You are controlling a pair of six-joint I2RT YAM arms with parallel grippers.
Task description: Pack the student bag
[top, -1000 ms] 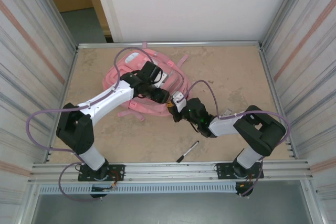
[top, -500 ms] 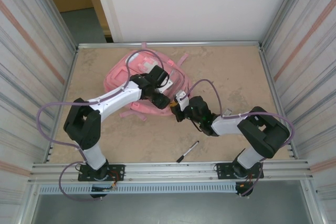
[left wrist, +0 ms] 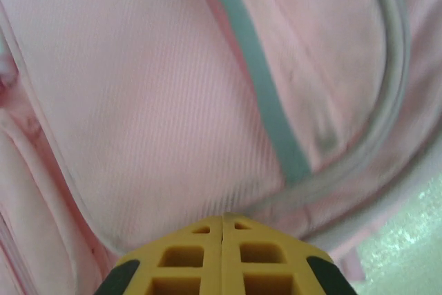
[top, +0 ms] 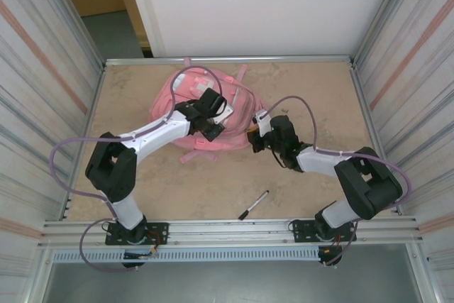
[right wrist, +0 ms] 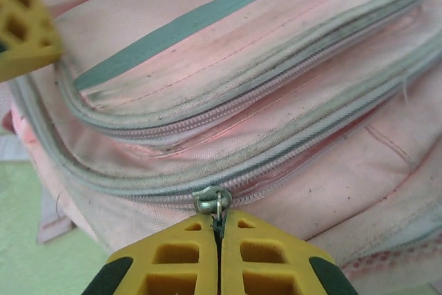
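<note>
At table twelve o'clock lay pink backpack. Right wrist view added detail: right claw pinched small metal zipper pull. Left claw fully closed over ribbed fabric. Thin pen at six o'clock.

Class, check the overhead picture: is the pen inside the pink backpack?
No, the pen lies on the table near its front edge, apart from the student bag.
</note>
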